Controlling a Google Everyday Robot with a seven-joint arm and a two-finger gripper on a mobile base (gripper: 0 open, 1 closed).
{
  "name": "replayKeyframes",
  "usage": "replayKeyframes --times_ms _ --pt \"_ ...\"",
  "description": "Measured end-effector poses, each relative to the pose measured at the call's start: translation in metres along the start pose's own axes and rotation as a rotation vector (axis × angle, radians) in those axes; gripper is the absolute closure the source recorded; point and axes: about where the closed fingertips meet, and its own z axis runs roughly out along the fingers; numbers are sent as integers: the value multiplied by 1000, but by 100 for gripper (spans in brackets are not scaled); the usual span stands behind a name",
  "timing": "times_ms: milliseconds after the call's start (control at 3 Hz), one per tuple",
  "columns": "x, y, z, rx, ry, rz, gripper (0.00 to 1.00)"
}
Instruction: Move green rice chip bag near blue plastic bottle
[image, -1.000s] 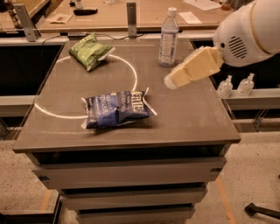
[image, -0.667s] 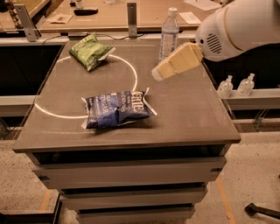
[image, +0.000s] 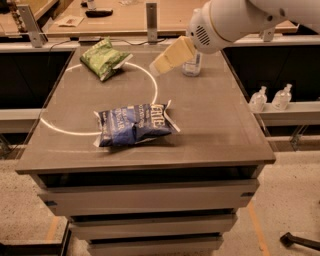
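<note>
The green rice chip bag (image: 102, 59) lies at the back left of the grey table, on the white circle line. The blue plastic bottle (image: 192, 67) stands at the back, right of centre; only its lower part shows, the rest is hidden behind my white arm. My gripper (image: 161, 65) hangs above the table between the two, just left of the bottle and well right of the green bag, pointing down and left. It holds nothing that I can see.
A dark-blue chip bag (image: 134, 125) lies in the middle of the table (image: 215, 130). Two small clear pump bottles (image: 270, 98) stand on a ledge to the right. A wooden counter (image: 125, 17) runs behind the table.
My arm and gripper have swung left across the back of the table, from right of the bottle to in front of it, now covering most of the bottle. The bags have not moved.
</note>
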Motion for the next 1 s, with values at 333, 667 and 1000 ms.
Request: replayKeyframes --times_ms 333,667,1000 --pt "-21 8 28 -20 15 -34 0" --pt "-42 25 62 -49 38 -80 0" --pt "-58 37 94 -63 44 -82 0"
